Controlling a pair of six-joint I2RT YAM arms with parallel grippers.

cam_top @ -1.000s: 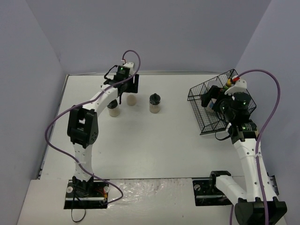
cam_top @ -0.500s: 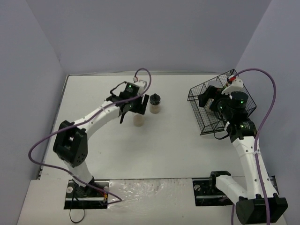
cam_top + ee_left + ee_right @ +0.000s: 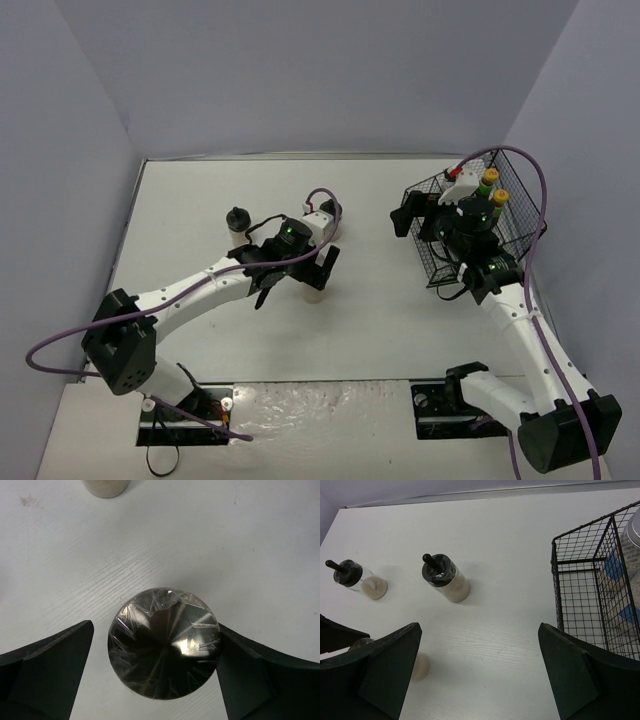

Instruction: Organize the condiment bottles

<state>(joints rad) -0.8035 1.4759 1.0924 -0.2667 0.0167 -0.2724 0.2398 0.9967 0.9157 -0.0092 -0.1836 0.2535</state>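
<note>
The silver-lidded shaker [image 3: 164, 645] stands upright mid-counter [image 3: 200, 200], straight below the left hand [image 3: 312, 284]. Its fingers straddle the lid, apart, with bare counter showing on one side. The right hand [image 3: 479, 650], spread and empty, hovers far off by the basket [image 3: 522, 212].

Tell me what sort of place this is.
Probably a robot test bench: a white table boxed in by plain grey walls, two robot arms bolted at its near edge, only jars and a wire basket on it.
</note>
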